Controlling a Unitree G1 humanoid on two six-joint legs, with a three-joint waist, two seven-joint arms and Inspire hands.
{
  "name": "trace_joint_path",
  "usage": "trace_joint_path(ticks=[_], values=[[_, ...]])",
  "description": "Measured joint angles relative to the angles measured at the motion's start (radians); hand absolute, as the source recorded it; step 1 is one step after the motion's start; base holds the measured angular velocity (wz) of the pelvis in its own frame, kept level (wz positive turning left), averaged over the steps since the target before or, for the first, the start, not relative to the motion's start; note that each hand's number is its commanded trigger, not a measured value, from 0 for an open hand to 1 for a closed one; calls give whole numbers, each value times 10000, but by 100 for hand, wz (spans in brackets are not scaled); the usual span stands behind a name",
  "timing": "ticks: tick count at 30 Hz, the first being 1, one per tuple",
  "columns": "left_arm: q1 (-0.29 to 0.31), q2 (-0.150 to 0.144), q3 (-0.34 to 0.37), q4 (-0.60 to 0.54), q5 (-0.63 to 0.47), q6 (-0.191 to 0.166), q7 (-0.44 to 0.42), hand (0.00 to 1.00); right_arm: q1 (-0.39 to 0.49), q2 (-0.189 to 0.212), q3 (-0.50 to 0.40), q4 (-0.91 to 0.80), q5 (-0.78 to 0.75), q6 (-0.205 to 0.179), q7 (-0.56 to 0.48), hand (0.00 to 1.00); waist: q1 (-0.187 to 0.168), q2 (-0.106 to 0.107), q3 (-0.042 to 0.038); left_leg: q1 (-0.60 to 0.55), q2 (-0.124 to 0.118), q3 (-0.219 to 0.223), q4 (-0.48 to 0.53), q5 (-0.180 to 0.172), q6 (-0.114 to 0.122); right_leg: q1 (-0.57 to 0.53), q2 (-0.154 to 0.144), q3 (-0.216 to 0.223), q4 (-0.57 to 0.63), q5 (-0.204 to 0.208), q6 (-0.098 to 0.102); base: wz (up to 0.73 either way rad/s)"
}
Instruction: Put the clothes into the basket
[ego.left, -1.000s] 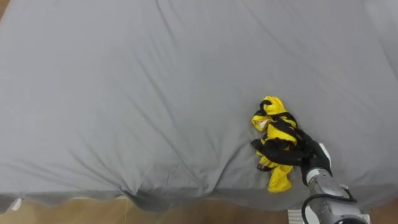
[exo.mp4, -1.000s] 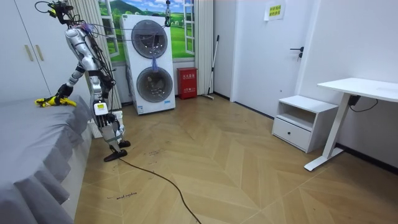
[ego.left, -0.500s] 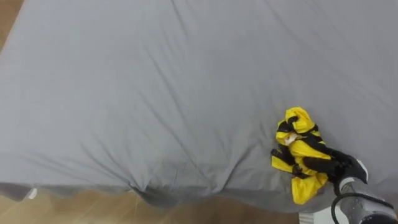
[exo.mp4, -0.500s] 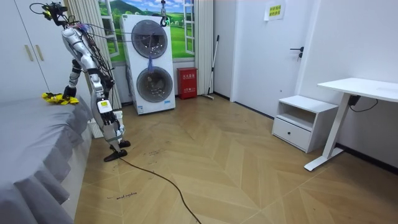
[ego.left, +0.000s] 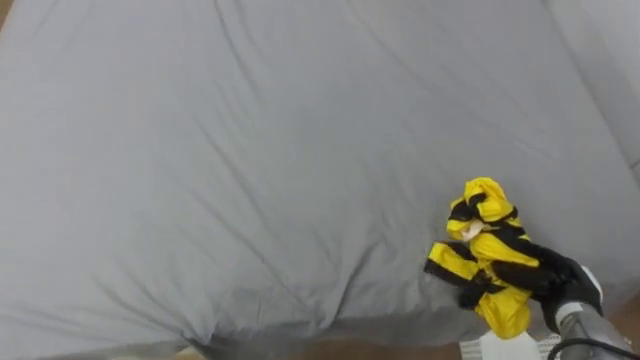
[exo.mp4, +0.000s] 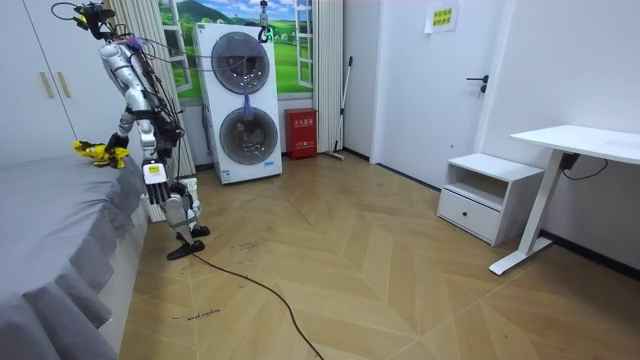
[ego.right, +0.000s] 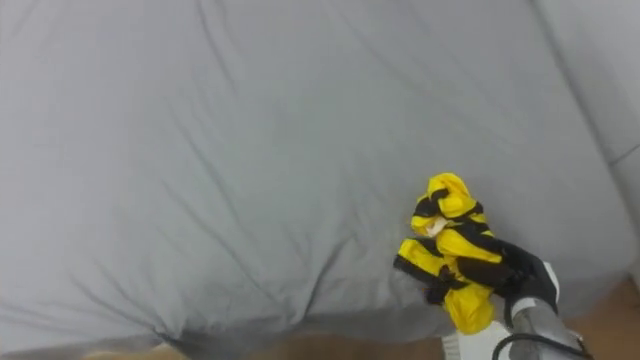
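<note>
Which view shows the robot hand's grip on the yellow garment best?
The left eye view: the right robot hand shows close, dark fingers curled round the garment. The right eye view shows much the same. The room view shows both small, far off.

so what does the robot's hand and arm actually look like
The right hand is black, with slim dark fingers and a white patch at its back. The wrist behind it is a rounded grey metal section, and a dark cable seems to curve beside it at the picture's lower edge. In the room view the arm looks silver-grey with darker joints.
</note>
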Motion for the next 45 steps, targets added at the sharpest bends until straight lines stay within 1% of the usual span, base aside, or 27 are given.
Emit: trace_joint_path(ticks=[1,2,3,4,5,7,9,10,11,13,14,15,16,20,22,25,27,28,31,32,34,36,39,40,42,44,45], values=[[89,46,37,-11,51,0,46,0,337,100,-168,-558,2,-2,-8,100,-176,-92,-35,259,-7,99,-42,-3,-3,245,11,78,-118,11,15,-25],[115,58,61,-11,116,5,107,0,500,144,-248,-830,11,-3,-22,100,-207,-136,-56,385,-5,186,-61,-17,-20,347,20,174,-125,10,17,-32],[146,49,122,-19,322,13,215,0,809,214,-367,-1319,5,2,-105,100,-328,-213,-83,640,-5,293,-87,-33,-36,603,21,292,-168,6,23,-26],[144,18,109,-41,445,24,271,0,1104,327,-518,-1807,3,2,-206,100,-496,-208,-95,835,-6,382,-117,-54,-66,813,19,325,-304,18,43,-21],[117,1,102,-70,466,25,310,0,1279,431,-610,-2120,9,1,-292,100,-534,-210,-94,969,-6,452,-183,-55,-67,899,21,349,-324,18,43,-15],[79,-59,104,-212,470,73,412,0,1841,741,-693,-3033,98,8,-400,100,-694,-226,-88,1358,9,590,-387,-57,-69,1108,57,573,-419,18,51,-30],[-8,-131,102,-395,488,183,422,0,2110,839,-692,-3511,177,107,-420,100,-823,-205,-83,1579,29,804,-422,-79,-100,1221,85,786,-409,30,71,-35],[-11,-174,102,-561,575,259,424,0,2223,860,-692,-3674,181,133,-414,100,-922,-172,-88,1661,63,826,-426,-154,-155,1246,127,916,-395,36,79,-36],[-13,-193,96,-623,588,298,422,0,2257,868,-692,-3729,181,156,-415,100,-943,-153,-92,1695,93,900,-428,-206,-142,1244,167,1008,-384,43,84,-41],[-115,-211,2,-708,660,439,392,0,2385,900,-682,-3835,149,209,-368,100,-1001,-118,-83,1863,235,1332,-427,-382,-139,1247,318,1385,-369,104,73,-52],[-116,-214,2,-694,676,526,389,0,2401,905,-683,-3835,128,214,-347,100,-1030,-115,-78,1897,254,1392,-428,-398,-151,1247,342,1466,-370,121,74,-52],[-53,-226,2,-691,690,630,384,0,2409,904,-686,-3835,115,224,-348,100,-1060,-81,-50,1958,303,1589,-427,-463,-157,1246,407,1654,-372,151,78,-51],[52,-225,2,-693,694,652,382,0,2426,904,-701,-3833,87,224,-396,100,-1177,-52,-30,2008,339,1728,-425,-521,-176,1236,478,1886,-384,185,83,-47],[171,-218,-8,-688,691,760,377,0,2586,955,-771,-3833,32,224,-400,100,-1477,13,11,2038,361,1941,-420,-564,-186,1191,501,2127,-382,203,95,-22],[304,-177,-105,-689,679,766,375,0,2656,1059,-779,-3829,47,223,-397,100,-1535,15,18,2085,358,2116,-420,-579,-208,1165,533,2343,-333,212,108,-23],[312,-123,-323,-686,688,781,364,0,2795,1104,-779,-3619,53,227,-268,100,-1554,50,30,1997,361,2208,-419,-643,-201,984,591,2489,-252,214,119,-16],[306,-105,-335,-649,859,781,319,0,2757,1158,-780,-3381,43,333,-201,100,-1529,84,34,1921,409,2409,-419,-648,-196,826,648,2685,-237,235,149,-24],[299,-115,-338,-596,855,788,278,0,2758,1159,-797,-3306,131,399,-186,100,-1569,174,12,1791,441,2459,-350,-700,-167,721,647,2717,-241,286,163,-26],[157,-121,-366,-518,842,796,143,0,2636,1157,-994,-3045,375,459,-230,100,-1615,374,10,1331,485,2671,-125,-786,-101,198,661,2835,-22,322,217,-18],[151,-121,-377,-518,836,796,131,0,2571,1155,-1019,-3005,435,460,-249,100,-1625,420,-8,1223,485,2681,-94,-790,-95,80,662,2860,36,329,230,-19],[35,-114,-488,-387,652,793,124,0,2068,1136,-1087,-2589,729,447,-350,100,-1787,587,41,858,485,2720,55,-799,-70,-336,669,2938,330,313,267,-13],[-155,-105,-660,-146,600,795,114,0,1682,1116,-1115,-2095,895,437,-481,100,-1834,681,43,632,476,2730,72,-801,-58,-725,682,2991,528,299,291,-9],[-394,-112,-869,-129,450,740,8,0,1115,989,-1148,-1484,921,434,-711,100,-1800,960,55,87,477,2726,177,-815,19,-1333,716,2964,829,291,303,-1],[-423,-109,-874,-131,462,695,-42,0,905,928,-1149,-1275,909,424,-798,100,-1775,1063,36,-135,473,2720,227,-788,61,-1581,671,2964,960,290,306,0],[-437,-77,-869,-143,450,557,-51,0,542,848,-1145,-906,905,418,-876,100,-1747,1138,19,-465,473,2722,332,-761,92,-1976,661,2969,1176,269,311,0],[-458,-73,-866,-222,433,491,-55,0,200,748,-1147,-547,906,413,-1026,100,-1718,1172,28,-738,469,2722,417,-719,124,-2291,647,2960,1333,248,306,4],[-459,-74,-866,-298,443,455,-67,0,73,663,-1144,-488,947,412,-1112,100,-1625,1186,29,-904,457,2722,440,-706,138,-2497,642,2961,1372,231,307,0]])
